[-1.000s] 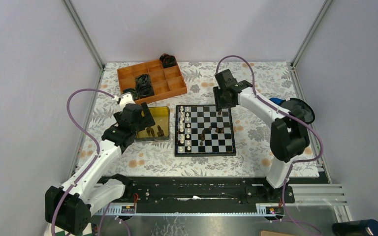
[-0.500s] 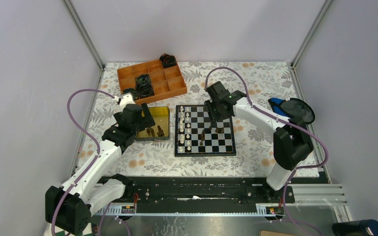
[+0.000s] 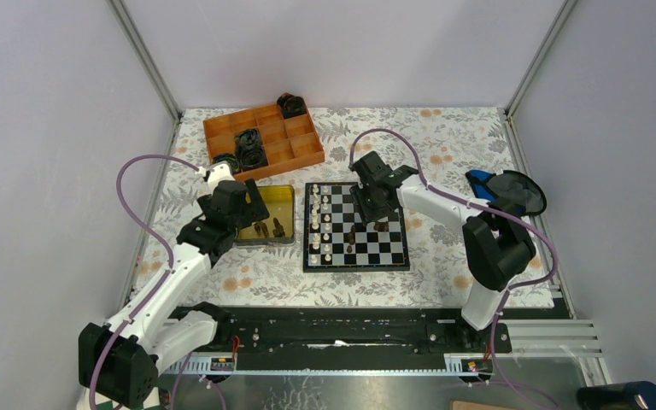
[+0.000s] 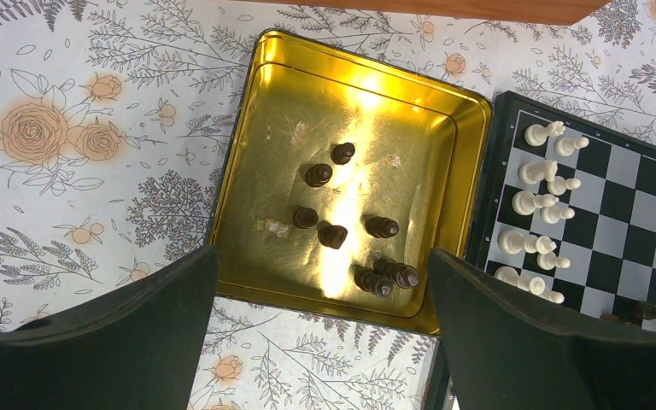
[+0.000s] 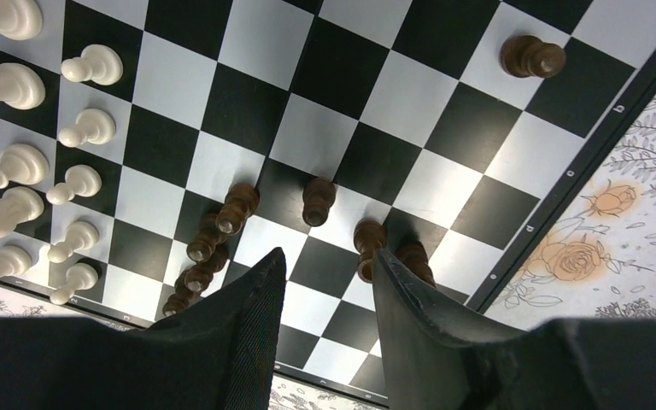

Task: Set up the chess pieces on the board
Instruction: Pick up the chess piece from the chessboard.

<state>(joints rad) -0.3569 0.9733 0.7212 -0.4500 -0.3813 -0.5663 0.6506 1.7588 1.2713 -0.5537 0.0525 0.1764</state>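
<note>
Your right pincer (image 5: 329, 256) hangs over the board (image 3: 354, 267) with its jaws only narrowly parted and nothing between them. A cluster of dark chess pieces (image 5: 318, 201) sits on the squares just beyond its tips, and a lone dark piece (image 5: 530, 55) stands near the board's corner. White pieces (image 3: 320, 224) fill two files along the board's left side. Your left pincer (image 4: 323, 256) is spread wide and empty above the gold tin (image 4: 248, 111). The tin lies on the desk (image 3: 444, 137) just beside the board's left edge and holds several dark pieces (image 4: 333, 235).

Board (image 4: 628, 184) partly beyond the left wrist view's edge
</note>
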